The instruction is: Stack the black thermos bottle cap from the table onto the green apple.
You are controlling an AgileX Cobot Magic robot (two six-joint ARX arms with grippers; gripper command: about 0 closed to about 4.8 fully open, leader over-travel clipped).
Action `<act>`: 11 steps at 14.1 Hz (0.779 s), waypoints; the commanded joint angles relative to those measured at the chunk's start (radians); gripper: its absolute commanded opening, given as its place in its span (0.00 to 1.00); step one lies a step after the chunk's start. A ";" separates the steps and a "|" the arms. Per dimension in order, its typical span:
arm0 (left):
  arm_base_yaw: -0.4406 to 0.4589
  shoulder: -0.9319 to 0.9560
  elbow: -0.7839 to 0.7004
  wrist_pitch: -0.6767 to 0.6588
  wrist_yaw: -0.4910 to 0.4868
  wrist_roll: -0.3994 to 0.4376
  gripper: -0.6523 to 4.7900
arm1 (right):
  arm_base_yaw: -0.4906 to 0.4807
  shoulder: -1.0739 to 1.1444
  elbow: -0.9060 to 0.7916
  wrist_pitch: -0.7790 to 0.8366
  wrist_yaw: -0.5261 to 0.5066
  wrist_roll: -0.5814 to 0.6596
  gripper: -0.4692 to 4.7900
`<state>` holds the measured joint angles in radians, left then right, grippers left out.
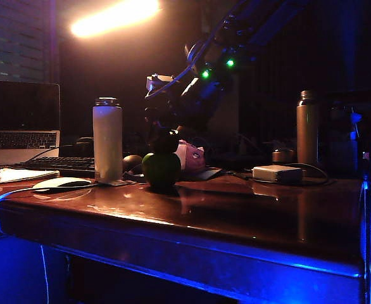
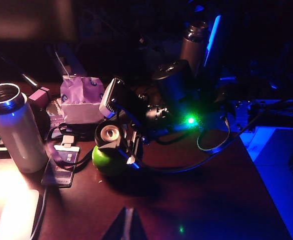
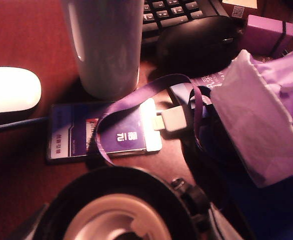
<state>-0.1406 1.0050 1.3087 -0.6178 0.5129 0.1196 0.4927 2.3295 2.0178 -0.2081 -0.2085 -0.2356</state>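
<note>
The green apple point(image 1: 161, 170) sits on the brown table point(image 1: 249, 215), just right of a tall white thermos. The black thermos bottle cap point(image 1: 166, 142) rests on top of the apple, light ring upward. My right gripper point(image 1: 167, 134) reaches down from the dark arm above, and its jaws stand on either side of the cap. In the left wrist view the cap point(image 2: 109, 134) tops the apple point(image 2: 106, 160) inside the right gripper point(image 2: 117, 139). The cap point(image 3: 117, 212) fills the right gripper point(image 3: 120, 226). My left gripper point(image 2: 128, 223) hangs back over bare table, shut and empty.
The white thermos point(image 1: 107, 140) stands close beside the apple, with a card on a purple lanyard point(image 3: 102, 138) at its foot. A pink and white bundle point(image 1: 191, 156) lies just behind. A white mouse point(image 1: 62, 183), keyboard point(image 1: 59, 164), laptop point(image 1: 19, 120), metal bottle point(image 1: 307, 130) and white box point(image 1: 277, 173) ring the area.
</note>
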 commanded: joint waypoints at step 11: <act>0.001 -0.002 0.006 0.022 0.004 0.001 0.11 | 0.003 -0.003 0.006 -0.050 -0.040 -0.001 0.72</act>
<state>-0.1406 1.0054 1.3087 -0.6128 0.5129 0.1196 0.4927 2.3283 2.0232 -0.2375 -0.2382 -0.2363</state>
